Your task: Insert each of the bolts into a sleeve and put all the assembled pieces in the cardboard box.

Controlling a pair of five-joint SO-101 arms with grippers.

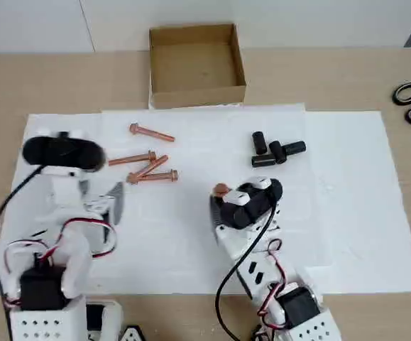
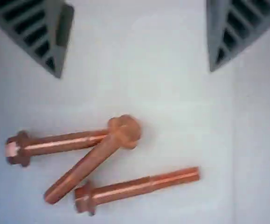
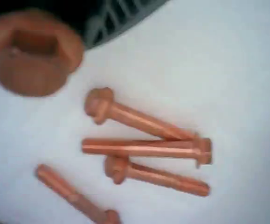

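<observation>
Left gripper point(image 1: 104, 197) spread wide; right gripper point(image 1: 218, 199) clamped on a bolt point(image 1: 221, 190).
High view: loose bolts point(image 1: 148, 168) lie at the left gripper's one o'clock, sleeves point(image 1: 276, 150) at the right gripper's one o'clock, and the cardboard box point(image 1: 198, 94) at the table's point(image 1: 347, 78) twelve. Left wrist view: fingers point(image 2: 46, 42) stand apart near three loose bolts point(image 2: 102, 154). Right wrist view: the bolt's head point(image 3: 32, 51) sits near four loose bolts point(image 3: 144, 148).

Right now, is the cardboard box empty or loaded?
Empty. High view shows the cardboard box floor bare; bolts and sleeves lie outside it.
</observation>
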